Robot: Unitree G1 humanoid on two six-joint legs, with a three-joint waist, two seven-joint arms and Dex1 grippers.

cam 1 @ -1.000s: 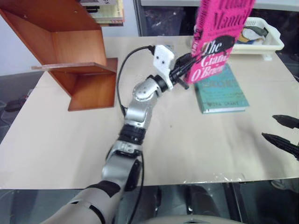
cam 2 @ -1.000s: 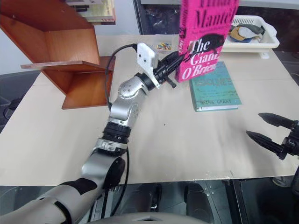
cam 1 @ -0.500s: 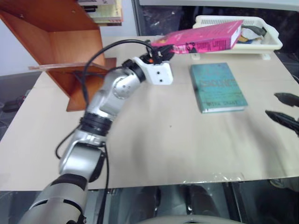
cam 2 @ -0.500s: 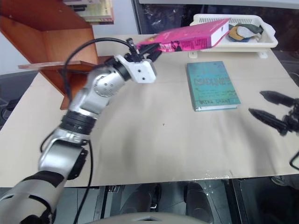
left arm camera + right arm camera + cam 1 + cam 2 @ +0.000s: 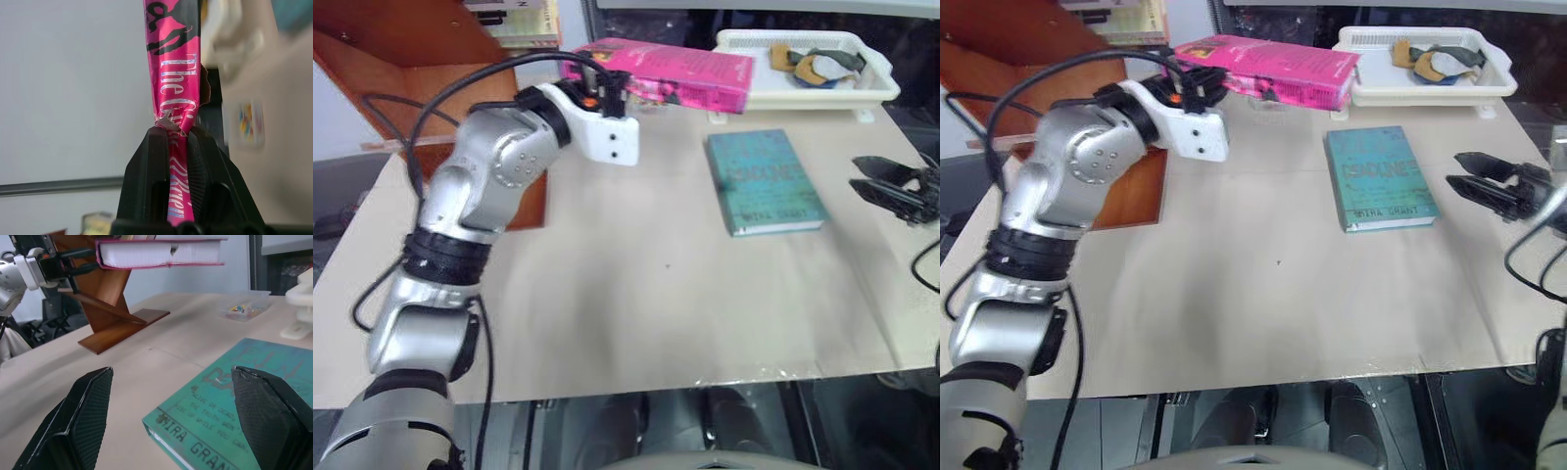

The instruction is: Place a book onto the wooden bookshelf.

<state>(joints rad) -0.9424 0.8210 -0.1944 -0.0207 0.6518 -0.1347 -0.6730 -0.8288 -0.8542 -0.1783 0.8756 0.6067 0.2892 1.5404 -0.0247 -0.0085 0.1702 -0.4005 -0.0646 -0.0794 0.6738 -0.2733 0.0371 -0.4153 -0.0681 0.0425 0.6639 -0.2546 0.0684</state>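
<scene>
Your left gripper (image 5: 607,90) is clamped on the book (image 5: 671,72), the two black fingers (image 5: 151,166) squeezing its spine end so hard that the pink cover puckers between them. You hold the book lying flat and level in the air, above the far part of the table (image 5: 636,284), its free end reaching toward the white basket tray (image 5: 813,69) at the back (the pages' white edge shows clearly from your right wrist camera). Just to the left of your gripper, and partly hidden behind your silver arm, stands the wooden bookshelf (image 5: 411,54), its slanted boards resting on the far left of the table; the book is near it but does not touch any board. Your right gripper (image 5: 886,188) hangs over the table's right edge with its fingers spread wide and nothing between them, pointing toward the teal-green book (image 5: 766,181), which lies flat on the table just in front of the tray. A small clear box of coloured bits (image 5: 242,308) sits on the table beyond the teal-green book.
</scene>
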